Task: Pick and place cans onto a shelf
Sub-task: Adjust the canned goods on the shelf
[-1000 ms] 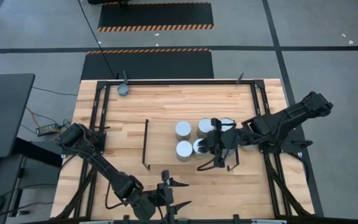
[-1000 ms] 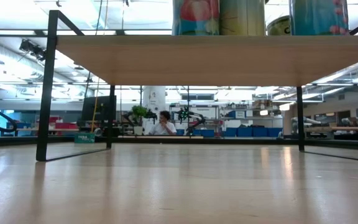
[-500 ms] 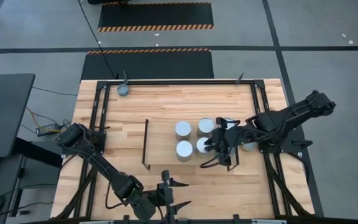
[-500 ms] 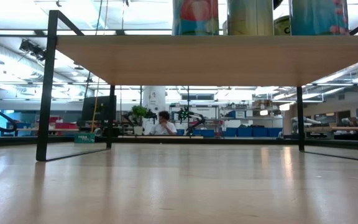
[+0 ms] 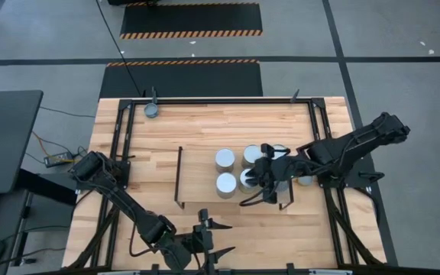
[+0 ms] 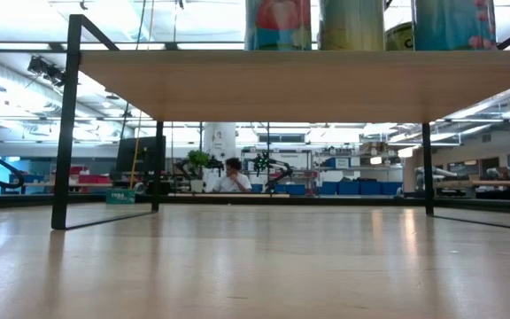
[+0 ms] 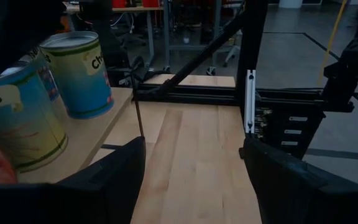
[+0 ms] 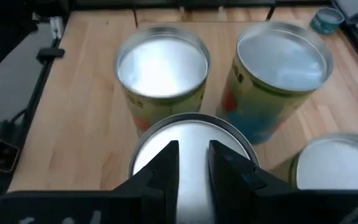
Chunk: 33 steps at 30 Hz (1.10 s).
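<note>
Several silver-topped cans stand upright on the light-wood shelf [image 5: 197, 179]: two at its middle [image 5: 226, 159] [image 5: 226, 183] and more to their right. My right gripper [image 5: 260, 177] hangs over the near can of the second pair [image 8: 191, 134], its fingers close together above that can's top. In the low view the cans [image 6: 351, 24] stand on the shelf board [image 6: 264, 84]. My left gripper [image 5: 230, 237] waits open at the table's near edge; its wrist view [image 7: 194, 180] shows several cans [image 7: 73, 74] off to one side. My right gripper has its two near-shut fingers [image 8: 166, 168] over the round top [image 8: 191, 127] of the can. They come from above, slanting toward the table's left. The fingers hide the place of contact. The can stands upright on the shelf.
A small grey round thing [image 5: 151, 109] lies at the table's far left corner. Black rails [image 5: 121, 153] edge the table. Bare tabletop [image 5: 151, 176] lies left of the shelf. A person [image 6: 233, 175] sits far off in the room.
My right gripper has gone a little toward the table's right edge and then back toward the left. The can beneath it has slid along the shelf the same way, staying upright.
</note>
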### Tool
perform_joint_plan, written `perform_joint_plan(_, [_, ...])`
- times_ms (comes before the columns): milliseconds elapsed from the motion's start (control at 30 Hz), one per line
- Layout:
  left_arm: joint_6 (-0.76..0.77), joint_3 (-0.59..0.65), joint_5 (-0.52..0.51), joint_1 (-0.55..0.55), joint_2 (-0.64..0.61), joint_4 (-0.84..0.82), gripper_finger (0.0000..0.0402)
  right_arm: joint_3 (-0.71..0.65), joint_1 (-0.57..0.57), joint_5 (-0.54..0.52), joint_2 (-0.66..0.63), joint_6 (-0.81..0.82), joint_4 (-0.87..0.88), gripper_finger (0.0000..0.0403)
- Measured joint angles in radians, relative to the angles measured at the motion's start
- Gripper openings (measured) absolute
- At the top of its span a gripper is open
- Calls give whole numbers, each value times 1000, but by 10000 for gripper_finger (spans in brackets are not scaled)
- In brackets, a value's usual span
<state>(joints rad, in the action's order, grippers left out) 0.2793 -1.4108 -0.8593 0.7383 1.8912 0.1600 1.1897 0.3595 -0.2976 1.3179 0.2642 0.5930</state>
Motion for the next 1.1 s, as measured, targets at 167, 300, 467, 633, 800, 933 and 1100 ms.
perform_joint_plan(167, [-1, 0, 0, 6, 0, 0, 274, 3, 2, 22, 13, -2, -4, 96])
perform_joint_plan(300, [-2, 0, 0, 10, 0, 0, 274, 2, 13, 40, -3, 3, 12, 96])
perform_joint_plan(467, [-2, 0, 0, 13, 0, 0, 274, 0, 27, 64, -21, 17, 25, 96])
perform_joint_plan(633, [-2, 0, 0, 12, 0, 0, 274, 0, 26, 58, -15, 15, 17, 96])
perform_joint_plan(800, [3, 0, 0, 12, 0, 0, 274, 0, 20, 46, -2, 2, 8, 96])
perform_joint_plan(933, [5, 0, 0, 16, 0, 0, 274, 0, 19, 34, -2, -2, 9, 96])
perform_joint_plan(1100, [-4, 0, -1, 18, 0, -1, 274, 0, 19, 30, -5, -13, 10, 96])
